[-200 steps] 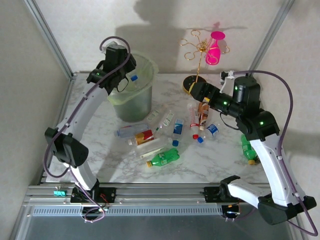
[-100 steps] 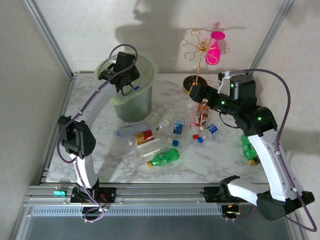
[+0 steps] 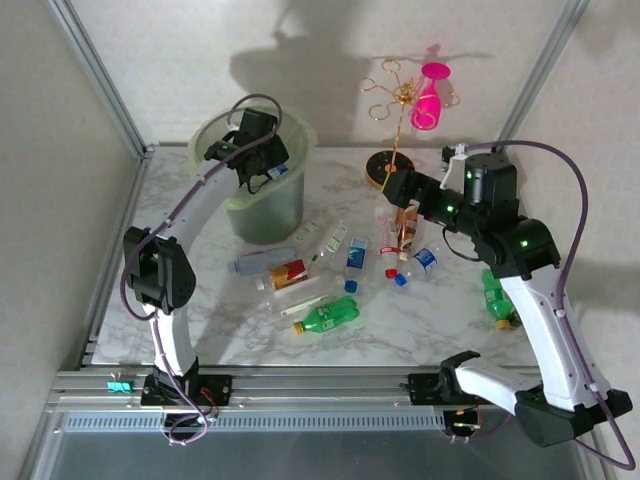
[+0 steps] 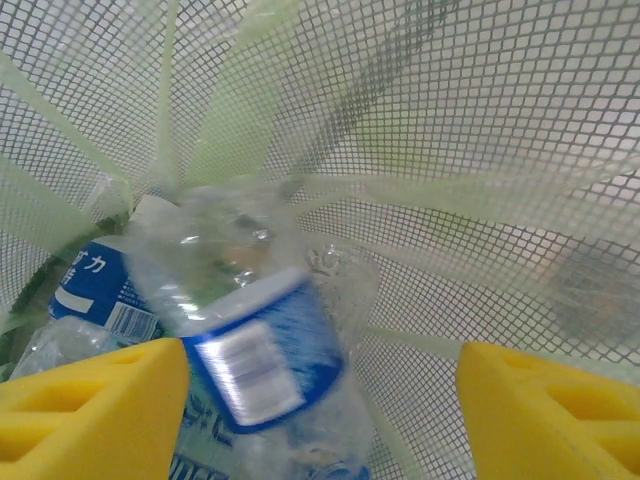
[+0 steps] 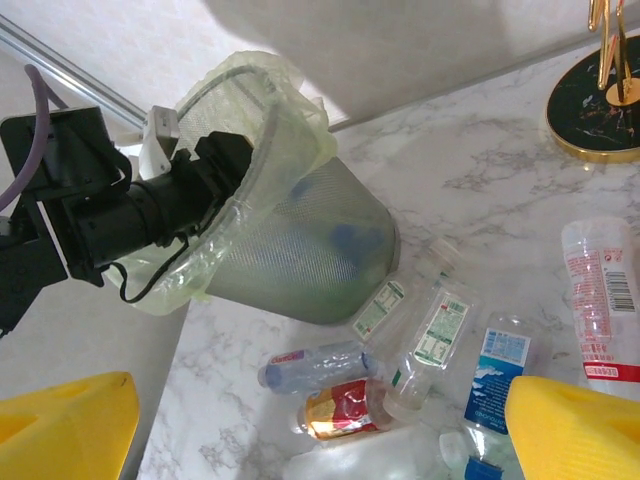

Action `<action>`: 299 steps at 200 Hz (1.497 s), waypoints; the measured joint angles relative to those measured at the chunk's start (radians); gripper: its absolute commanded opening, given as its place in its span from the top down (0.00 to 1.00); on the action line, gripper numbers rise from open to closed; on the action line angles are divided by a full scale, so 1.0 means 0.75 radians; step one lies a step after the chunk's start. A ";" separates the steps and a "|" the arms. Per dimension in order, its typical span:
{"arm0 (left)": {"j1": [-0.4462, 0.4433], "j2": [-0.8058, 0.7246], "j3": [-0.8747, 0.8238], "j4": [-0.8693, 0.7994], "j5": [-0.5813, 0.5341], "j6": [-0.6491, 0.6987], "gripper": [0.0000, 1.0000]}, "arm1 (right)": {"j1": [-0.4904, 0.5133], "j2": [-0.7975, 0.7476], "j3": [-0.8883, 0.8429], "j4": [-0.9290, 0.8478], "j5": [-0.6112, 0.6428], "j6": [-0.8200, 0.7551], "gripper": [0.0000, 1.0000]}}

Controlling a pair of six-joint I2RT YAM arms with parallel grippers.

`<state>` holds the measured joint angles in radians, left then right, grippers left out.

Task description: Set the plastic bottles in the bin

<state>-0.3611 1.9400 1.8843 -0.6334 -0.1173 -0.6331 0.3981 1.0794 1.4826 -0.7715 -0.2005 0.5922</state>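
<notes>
My left gripper point(image 3: 268, 165) hangs over the mouth of the bin point(image 3: 262, 205), a pale-green mesh bucket with a plastic liner. Its yellow jaws stand wide apart point(image 4: 320, 410). A clear bottle with a blue label point(image 4: 265, 360) shows blurred between them, by the left finger and well clear of the right one. Another blue-labelled bottle point(image 4: 95, 290) lies lower in the bin. My right gripper point(image 3: 398, 188) is open point(image 5: 320, 430) above several bottles lying on the table, among them a red-labelled one point(image 5: 350, 408) and a clear one with a blue cap point(image 5: 315, 362).
A pink goblet point(image 3: 430, 100) hangs on a gold wire stand point(image 3: 393, 95) with a black base point(image 5: 598, 115) at the back. One green bottle point(image 3: 327, 315) lies near the front, another point(image 3: 495, 298) beside the right arm. Metal frame posts flank the marble table point(image 3: 420, 320).
The left arm came down lower over the bin and its jaws spread apart; the blue-labelled bottle is now loose between them. The right arm barely moved.
</notes>
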 measured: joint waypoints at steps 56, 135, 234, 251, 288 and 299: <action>-0.015 -0.013 0.048 -0.045 -0.006 0.003 0.31 | 0.000 -0.021 0.000 -0.025 0.102 -0.019 0.05; -0.365 -0.446 0.027 0.003 -0.116 0.045 0.35 | 0.000 -0.011 -0.298 -0.064 0.262 -0.024 0.04; -0.507 -0.734 -0.382 0.146 -0.001 0.087 0.36 | -0.185 0.103 -0.694 0.069 0.315 0.303 0.13; -0.507 -0.735 -0.364 0.138 0.009 0.109 0.36 | -0.238 0.156 -0.738 0.107 0.337 0.329 0.10; -0.507 -0.736 -0.333 0.127 0.023 0.122 0.35 | -0.304 0.312 -0.784 0.224 0.382 0.334 0.08; -0.507 -0.736 -0.333 0.126 0.031 0.122 0.35 | -0.317 0.372 -0.793 0.256 0.382 0.333 0.08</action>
<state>-0.7410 1.3880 1.6348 -0.5388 -0.0944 -0.5419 0.1604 1.3582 0.8875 -0.5797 0.0860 0.8421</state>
